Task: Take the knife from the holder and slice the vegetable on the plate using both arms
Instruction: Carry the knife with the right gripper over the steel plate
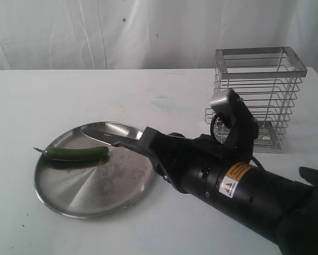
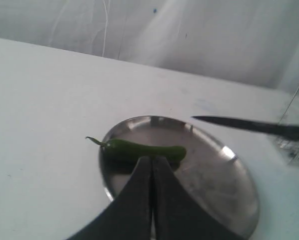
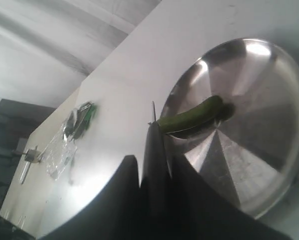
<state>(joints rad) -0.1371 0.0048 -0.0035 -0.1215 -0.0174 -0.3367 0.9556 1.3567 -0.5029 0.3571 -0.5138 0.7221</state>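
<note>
The glossy green vegetable (image 1: 76,154) (image 2: 144,150) (image 3: 189,116) lies across the left part of the round steel plate (image 1: 95,196) (image 2: 214,175) (image 3: 259,150), stem tail pointing left. My right gripper (image 1: 143,141) (image 3: 154,160) reaches in from the lower right, shut on the black knife (image 1: 108,136) (image 2: 249,126) (image 3: 153,135). The blade hangs over the plate's far side, tip pointing left, just behind the vegetable. My left gripper (image 2: 152,159) is shut with nothing in it, its tips above the table, well short of the vegetable; the exterior view does not show it. The wire holder (image 1: 260,98) stands at the back right.
A white cloth hangs behind the white table (image 1: 42,101). The right wrist view shows a clear plastic bag (image 3: 64,142) with something green in it, lying on the table beyond the plate. The right arm's body (image 1: 239,186) covers the table's front right.
</note>
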